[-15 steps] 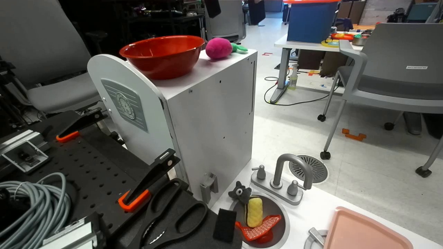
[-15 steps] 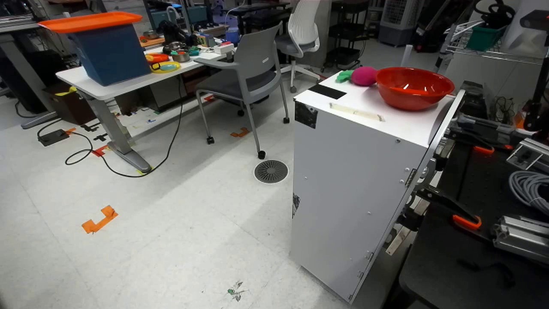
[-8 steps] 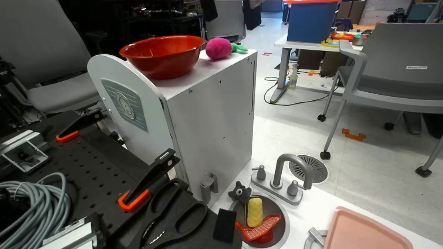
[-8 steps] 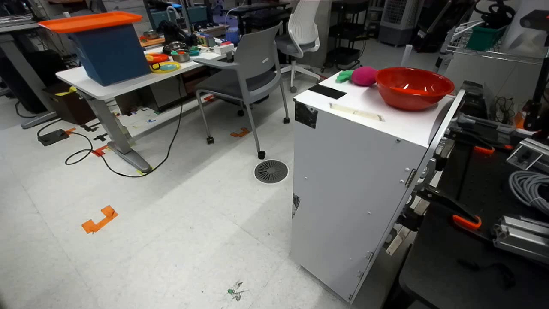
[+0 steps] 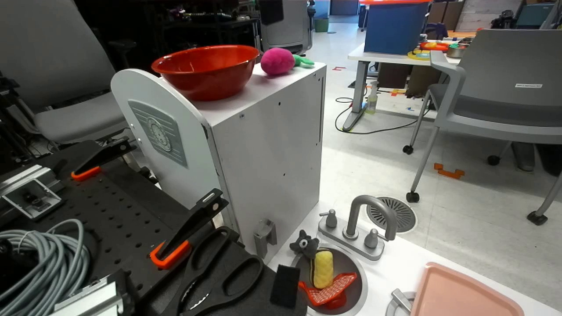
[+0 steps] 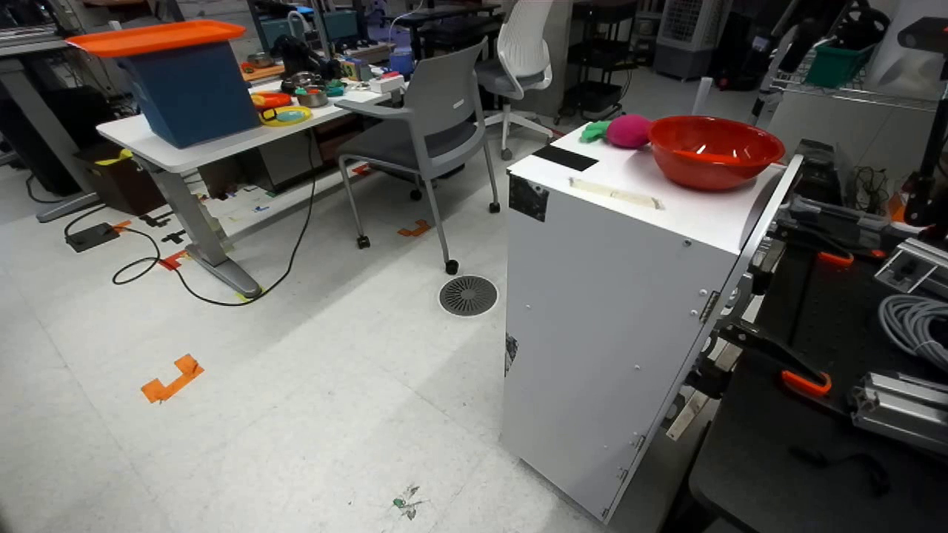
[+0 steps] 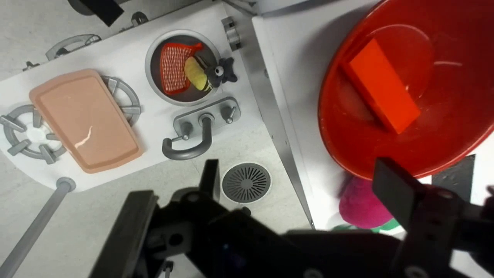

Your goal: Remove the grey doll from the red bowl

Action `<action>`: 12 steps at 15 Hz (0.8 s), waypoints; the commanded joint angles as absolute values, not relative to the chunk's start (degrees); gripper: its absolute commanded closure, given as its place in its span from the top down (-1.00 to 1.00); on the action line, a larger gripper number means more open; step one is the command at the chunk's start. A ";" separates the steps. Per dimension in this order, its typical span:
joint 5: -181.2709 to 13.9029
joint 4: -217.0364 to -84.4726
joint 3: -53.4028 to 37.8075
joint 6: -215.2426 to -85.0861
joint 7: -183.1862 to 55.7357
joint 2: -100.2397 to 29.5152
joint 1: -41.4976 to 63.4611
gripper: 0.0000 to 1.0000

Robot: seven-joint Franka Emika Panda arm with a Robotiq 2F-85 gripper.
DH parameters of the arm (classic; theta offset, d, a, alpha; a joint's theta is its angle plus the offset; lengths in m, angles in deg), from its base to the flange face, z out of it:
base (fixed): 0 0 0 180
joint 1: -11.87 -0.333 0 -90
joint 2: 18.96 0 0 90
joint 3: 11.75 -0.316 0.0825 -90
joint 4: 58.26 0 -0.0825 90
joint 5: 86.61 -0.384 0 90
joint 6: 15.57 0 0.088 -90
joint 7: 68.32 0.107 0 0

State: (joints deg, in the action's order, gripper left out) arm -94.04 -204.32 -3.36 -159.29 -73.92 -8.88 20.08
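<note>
The glossy red bowl (image 5: 206, 79) stands on the white cabinet (image 5: 272, 149) in both exterior views (image 6: 711, 163). The wrist view shows an orange-red block (image 7: 384, 87) lying inside the bowl (image 7: 459, 112). The grey doll (image 7: 224, 71), dark with a round eye, lies at the sink's rim against a yellow item (image 7: 197, 73); it also shows in an exterior view (image 5: 304, 244), outside the red bowl. My gripper (image 7: 299, 172) is open and empty in the wrist view. Its right finger overlaps the bowl's edge, its left finger the floor. A dark part (image 5: 271, 11) at an exterior view's top looks like a finger.
A pink fuzzy toy (image 7: 362, 202) with green leaves sits beside the bowl. The sink (image 7: 149, 65) holds a red checkered item (image 7: 175, 69). A faucet (image 7: 187, 153) and pink tray (image 7: 88, 119) are nearby. Black clamps (image 5: 193, 228) and a grey cable coil (image 5: 48, 259) lie beside the cabinet.
At the top of an exterior view two dark finger-like parts have become one, uncovering a green bin. Dark parts at the other view's upper right shifted right. Bowl, pink toy and doll stay put.
</note>
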 commanded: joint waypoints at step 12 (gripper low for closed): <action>-81.08 -202.80 -12.91 -133.75 -54.52 5.59 19.42 1.00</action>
